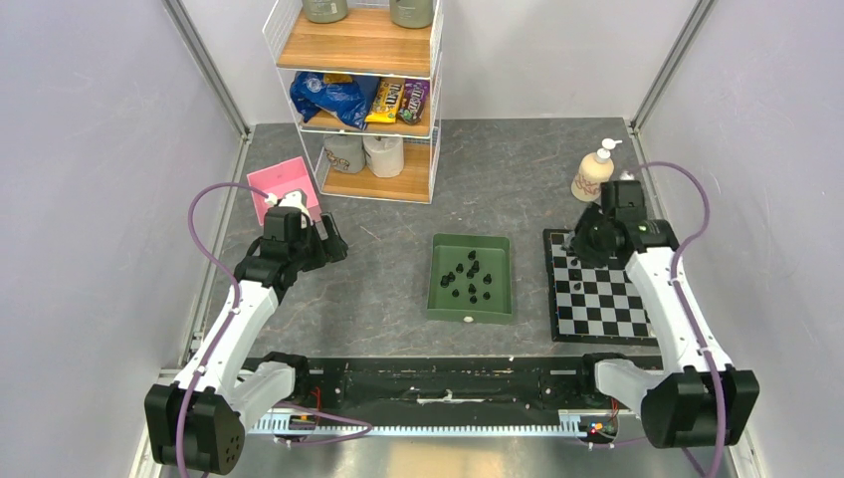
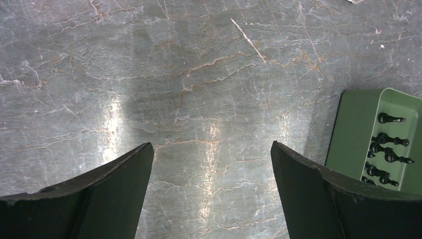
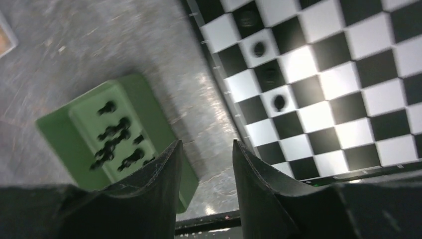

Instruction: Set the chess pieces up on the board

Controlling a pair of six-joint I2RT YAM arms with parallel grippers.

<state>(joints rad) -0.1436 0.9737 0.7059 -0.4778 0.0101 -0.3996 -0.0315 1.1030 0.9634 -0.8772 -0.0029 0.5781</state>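
Observation:
The checkered board (image 1: 607, 304) lies at the right. It also shows in the right wrist view (image 3: 348, 74), where several small black chess pieces (image 3: 279, 102) stand in a row along its left edge. More black pieces (image 1: 468, 277) lie loose in the green tray (image 1: 438, 289), seen also in the right wrist view (image 3: 112, 134) and the left wrist view (image 2: 388, 155). My right gripper (image 3: 206, 144) hangs above the table between tray and board, jaws a little apart and empty. My left gripper (image 2: 211, 147) is wide open and empty over bare table left of the tray.
A cream soap pump bottle (image 1: 593, 171) stands just behind the board. A wire shelf (image 1: 358, 100) with snacks and rolls stands at the back, with a pink box (image 1: 284, 187) left of it. Walls close in on both sides.

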